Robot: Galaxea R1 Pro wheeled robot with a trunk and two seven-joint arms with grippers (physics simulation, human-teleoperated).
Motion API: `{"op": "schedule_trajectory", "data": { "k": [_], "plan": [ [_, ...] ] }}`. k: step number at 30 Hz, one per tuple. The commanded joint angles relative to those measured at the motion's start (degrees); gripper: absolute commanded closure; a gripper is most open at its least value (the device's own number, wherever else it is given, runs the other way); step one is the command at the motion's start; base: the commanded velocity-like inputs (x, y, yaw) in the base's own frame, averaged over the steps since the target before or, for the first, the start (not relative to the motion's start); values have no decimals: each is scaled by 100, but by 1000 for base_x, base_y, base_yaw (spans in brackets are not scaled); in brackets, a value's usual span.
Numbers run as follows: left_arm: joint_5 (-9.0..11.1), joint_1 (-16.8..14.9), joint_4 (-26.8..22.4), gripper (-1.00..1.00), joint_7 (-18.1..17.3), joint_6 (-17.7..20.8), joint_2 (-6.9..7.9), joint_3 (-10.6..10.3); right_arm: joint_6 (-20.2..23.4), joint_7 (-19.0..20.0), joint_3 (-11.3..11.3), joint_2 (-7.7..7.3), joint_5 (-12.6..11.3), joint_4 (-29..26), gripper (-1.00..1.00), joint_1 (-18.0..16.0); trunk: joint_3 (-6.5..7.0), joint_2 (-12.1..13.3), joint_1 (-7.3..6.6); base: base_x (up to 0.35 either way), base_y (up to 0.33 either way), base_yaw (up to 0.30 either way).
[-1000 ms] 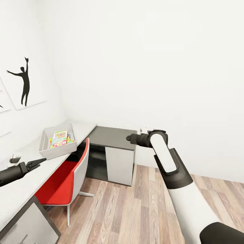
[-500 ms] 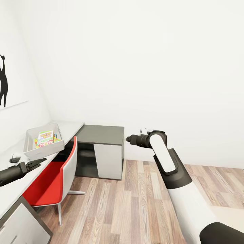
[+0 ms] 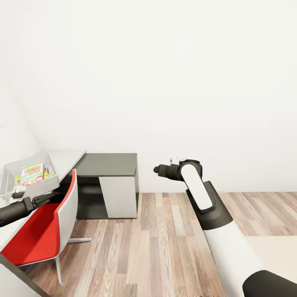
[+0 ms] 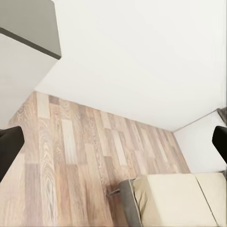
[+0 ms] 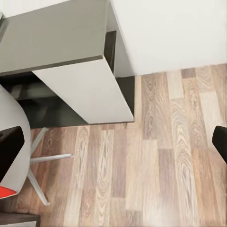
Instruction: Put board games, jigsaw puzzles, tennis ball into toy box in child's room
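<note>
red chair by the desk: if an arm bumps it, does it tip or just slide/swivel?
The red chair probably slides or turns rather than tips: the right wrist view shows thin metal legs splayed wide under the seat. Smooth wood-plank floor suggests little grip. The tall curved backrest could make a high push less stable.

the head view looks forward and down from high up into a white room corner, with the table (image 3: 62,159) and red chair (image 3: 39,231) at its left. the right wrist view looks down from nearer on the dark cabinet (image 5: 71,56), the chair's legs and the plank floor (image 5: 156,165), all shared with the head view. the left wrist view faces the floor and the bed (image 4: 175,198).
</note>
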Motion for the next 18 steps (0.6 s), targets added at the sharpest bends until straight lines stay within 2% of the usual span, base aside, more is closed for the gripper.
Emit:
{"op": "schedule_trajectory", "data": {
  "k": [1,6,14,18],
  "plan": [
    [-8,-4,-1,-100,-24,22,2,6,13,-60,10,3,-50,25,-100,-10,-18,-14,4,0,0,-249],
    [-7,-4,0,-100,-24,22,3,6,19,-56,33,9,-62,276,-100,-11,-44,-14,4,0,0,-238],
    [-4,-4,-6,-100,-24,17,5,6,-55,-51,445,6,-54,520,-100,-13,-64,-14,4,0,0,-87],
    [4,-4,-18,-100,-24,14,2,6,-392,-23,621,8,-66,621,-100,-11,-78,-14,4,0,0,-30]
  ]
}}
